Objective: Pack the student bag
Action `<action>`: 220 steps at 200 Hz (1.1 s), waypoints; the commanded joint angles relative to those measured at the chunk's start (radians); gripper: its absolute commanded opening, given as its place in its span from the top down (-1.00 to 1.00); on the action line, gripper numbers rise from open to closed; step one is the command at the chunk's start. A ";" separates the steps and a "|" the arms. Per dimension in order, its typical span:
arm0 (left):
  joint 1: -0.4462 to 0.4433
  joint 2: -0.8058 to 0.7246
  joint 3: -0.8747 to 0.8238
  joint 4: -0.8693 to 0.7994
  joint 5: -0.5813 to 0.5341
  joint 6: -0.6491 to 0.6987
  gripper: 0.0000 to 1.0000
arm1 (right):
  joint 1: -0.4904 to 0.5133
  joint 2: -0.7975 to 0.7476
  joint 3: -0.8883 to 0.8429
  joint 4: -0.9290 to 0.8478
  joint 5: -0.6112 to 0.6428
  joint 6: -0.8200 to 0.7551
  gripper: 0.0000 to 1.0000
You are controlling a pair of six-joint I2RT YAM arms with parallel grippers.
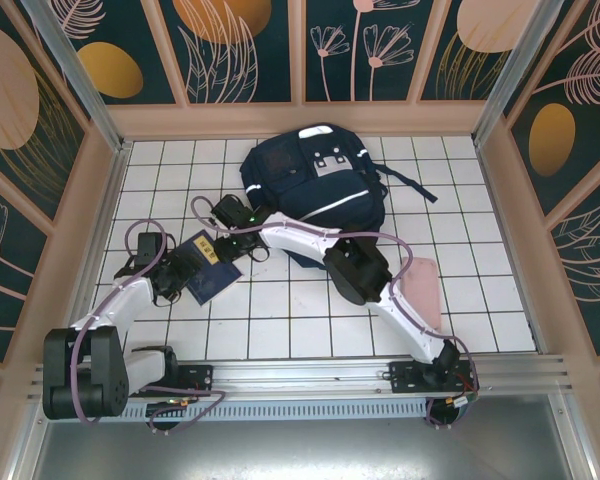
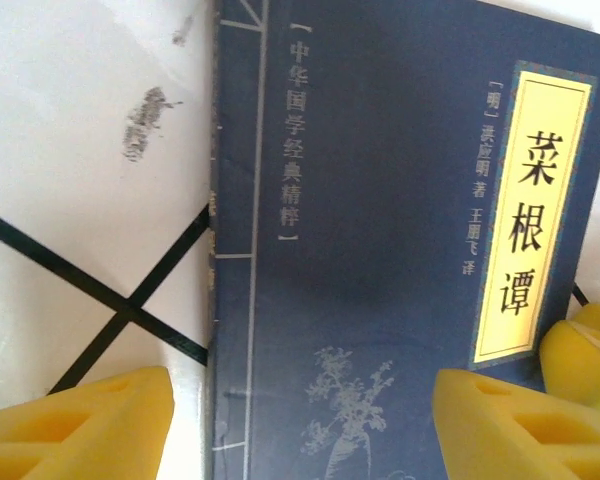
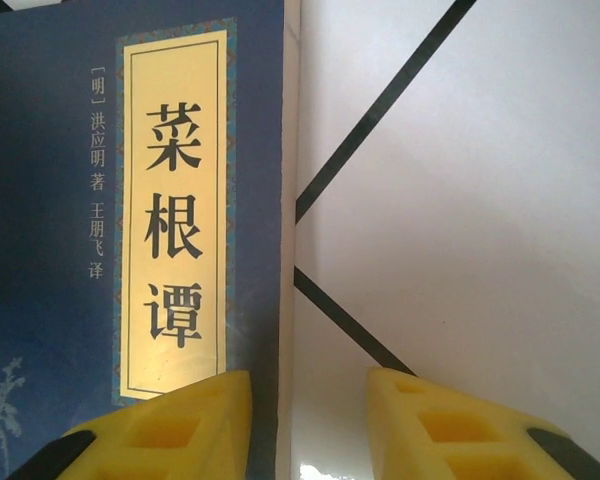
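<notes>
Straddling book edges: left gripper wide open, right gripper part-open, neither holding; bare tile beside.

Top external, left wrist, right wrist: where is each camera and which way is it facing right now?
Top external: above and behind the bases, looking down on the tiled table, student bag and book; both arms show whole.
Left wrist: on the left gripper, facing down on the book's cover and the edge far from its label; its yellow fingers show at the bottom.
Right wrist: on the right gripper, facing down on the edge beside the label; its fingers straddle that edge.
Shared: both wrist views show the yellow label.
</notes>
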 commanded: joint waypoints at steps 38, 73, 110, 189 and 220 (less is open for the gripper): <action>0.007 0.038 -0.010 0.048 0.084 0.037 -0.36 | -0.017 -0.048 -0.054 -0.101 0.149 -0.018 0.25; 0.007 0.059 -0.006 0.076 0.151 0.067 -0.36 | -0.063 -0.126 -0.204 -0.044 0.108 0.028 0.26; 0.007 0.086 -0.023 0.175 0.274 0.068 -0.24 | -0.071 -0.143 -0.252 -0.001 -0.011 0.041 0.32; 0.005 0.179 -0.017 0.210 0.320 0.059 -0.14 | -0.079 -0.143 -0.257 0.050 -0.133 0.074 0.35; 0.005 0.181 -0.015 0.192 0.281 0.046 -0.27 | -0.083 -0.144 -0.266 0.054 -0.138 0.083 0.36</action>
